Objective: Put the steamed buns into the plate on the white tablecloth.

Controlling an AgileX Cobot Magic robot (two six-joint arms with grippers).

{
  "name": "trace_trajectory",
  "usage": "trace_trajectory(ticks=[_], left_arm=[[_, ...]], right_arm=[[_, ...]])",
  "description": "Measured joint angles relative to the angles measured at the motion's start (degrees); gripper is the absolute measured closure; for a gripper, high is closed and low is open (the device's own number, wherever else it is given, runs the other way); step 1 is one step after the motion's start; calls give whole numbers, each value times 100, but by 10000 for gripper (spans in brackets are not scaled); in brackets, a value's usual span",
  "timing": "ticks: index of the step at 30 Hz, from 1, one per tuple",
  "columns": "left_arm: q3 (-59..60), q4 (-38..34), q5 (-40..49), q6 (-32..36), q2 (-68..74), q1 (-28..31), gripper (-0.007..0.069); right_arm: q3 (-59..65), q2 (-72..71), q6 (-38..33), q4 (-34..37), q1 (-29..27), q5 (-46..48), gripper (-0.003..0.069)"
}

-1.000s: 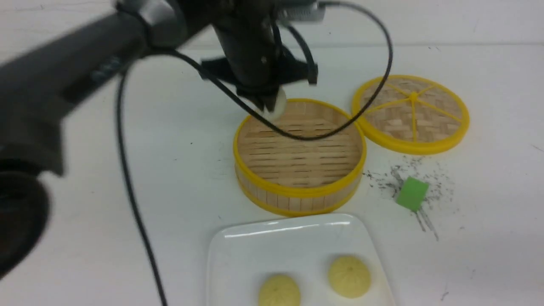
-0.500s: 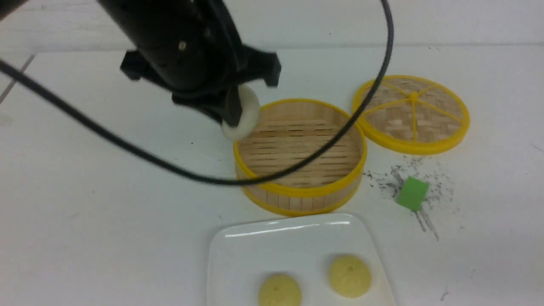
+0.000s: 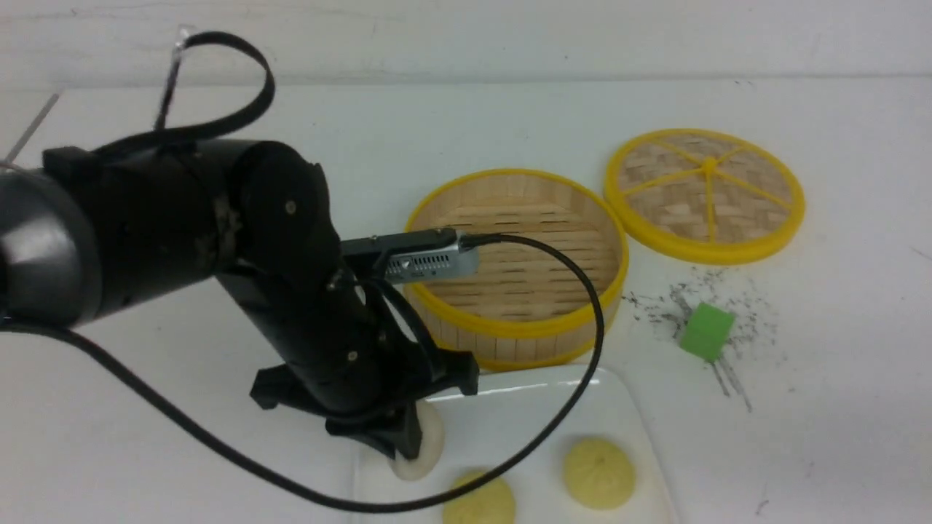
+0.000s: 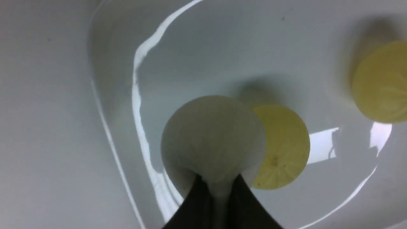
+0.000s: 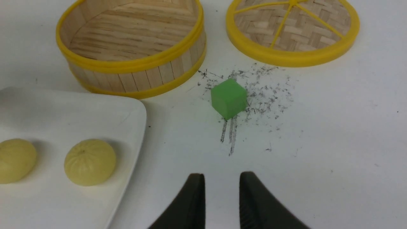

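Grasping the off-white bun (image 4: 206, 136) with the left gripper (image 4: 219, 190), fingertips drawn close together and pinching a narrow part of its soft body. Holding this bun over the plate (image 3: 539, 400), inside its rim; touching the plate or only hanging above, not possible to tell. For doing this step well: lower slowly and straight down, between the rim and the nearer yellow bun (image 3: 479, 502). Wait for firm support from below before loosening the fingers, then part them gently and only a little, and lift straight up, so as not to drag the bun or tip it over. Be careful with the cable (image 3: 598, 320), curving to the right of the gripper and passing in front of the nearer yellow bun in the front view.

Going outward from the left gripper: seeing the nearer yellow bun just to the right and toward the camera, the second yellow bun (image 3: 599, 473) farther right, both already resting on the plate. Beyond the gripper and to the right, finding the bamboo basket (image 3: 517, 327), and farther right the green cube (image 3: 707, 331). Under all this, seeing the white tablecloth (image 3: 182, 437). Standing with fingertips apart over the cloth, farther right: the right gripper (image 5: 222, 178), gripping nothing.
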Motion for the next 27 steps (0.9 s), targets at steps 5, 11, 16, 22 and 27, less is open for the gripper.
trace_trajectory(ticks=[5, 11, 16, 22, 27], left_arm=[[0, -73, -365, 0, 232, 0, 585], [0, -194, -459, 0, 531, 0, 522], [5, -116, -495, 0, 628, 0, 375], [-33, -71, -477, 29, 603, 0, 201], [-439, 198, -340, 108, 345, 0, 115]], right_arm=[[0, 0, 0, 0, 0, 0, 475], [0, 0, 0, 0, 0, 0, 471], [0, 0, 0, 0, 0, 0, 464], [0, 0, 0, 49, 0, 0, 460], [-156, 0, 0, 68, 0, 151, 456]])
